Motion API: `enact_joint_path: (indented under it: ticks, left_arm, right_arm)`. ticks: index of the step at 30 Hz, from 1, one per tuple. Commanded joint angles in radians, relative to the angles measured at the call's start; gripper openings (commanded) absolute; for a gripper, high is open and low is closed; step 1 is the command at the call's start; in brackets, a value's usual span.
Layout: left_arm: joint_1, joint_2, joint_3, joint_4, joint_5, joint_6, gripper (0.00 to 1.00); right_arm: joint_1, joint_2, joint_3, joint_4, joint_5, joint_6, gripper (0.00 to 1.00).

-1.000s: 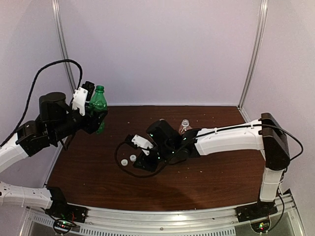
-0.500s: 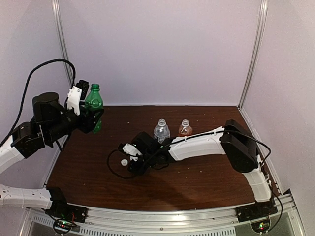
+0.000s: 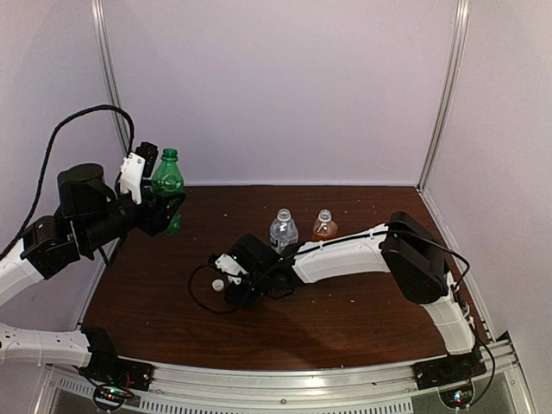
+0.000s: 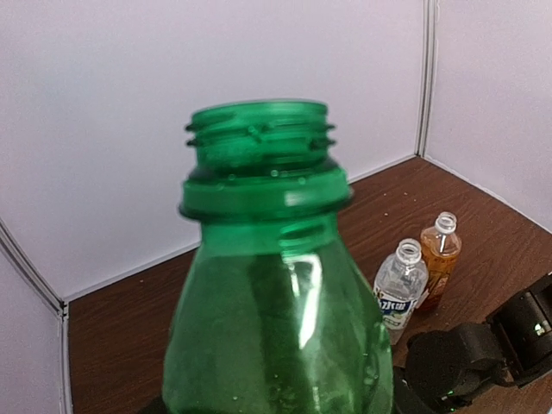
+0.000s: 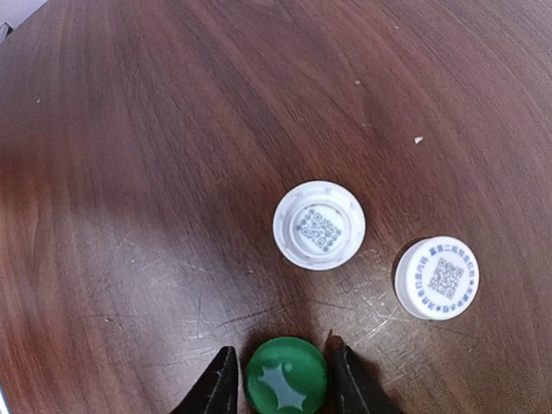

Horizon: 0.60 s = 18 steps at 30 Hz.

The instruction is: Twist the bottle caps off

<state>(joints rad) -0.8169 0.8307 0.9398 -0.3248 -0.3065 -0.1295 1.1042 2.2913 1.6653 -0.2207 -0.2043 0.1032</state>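
Threads are left bare on the open neck of the green bottle [image 4: 276,302], which is held upright and clear of the table [image 3: 362,310] at the far left, clamped low on its body by the left gripper [image 3: 162,207]. The clear bottle [image 3: 283,229] and the amber bottle [image 3: 324,226] are stood side by side near the middle of the table towards the back, both seen uncapped from the left wrist. The right gripper [image 5: 280,379] is lowered to the wood in front of them; its fingers are parted only slightly wider than the green cap [image 5: 286,378], which lies flat on the table between them. Two white caps [image 5: 319,225] are set just beyond it, close together but apart, one hollow side up and the other [image 5: 436,278] top side up.
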Motion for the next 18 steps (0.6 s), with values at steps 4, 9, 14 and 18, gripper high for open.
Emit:
enact_joint_path:
  ticks: [4, 9, 14, 18]
  left_arm:
    - [0.007, 0.017, -0.01, 0.076, 0.034, 0.003, 0.21]
    - [0.007, 0.025, -0.014, 0.089, 0.057, 0.003, 0.22]
    - [0.007, 0.041, -0.018, 0.105, 0.102, 0.001, 0.22]
    - [0.007, 0.043, -0.042, 0.148, 0.153, -0.004, 0.23]
  right_arm:
    - [-0.011, -0.036, -0.035, 0.0, 0.005, 0.001, 0.55]
    - [-0.016, -0.138, -0.105, 0.02, -0.015, 0.001, 0.72]
    - [-0.024, -0.314, -0.235, 0.063, -0.045, 0.01, 0.82]
    - [-0.032, -0.477, -0.324, 0.068, -0.069, 0.008, 0.88]
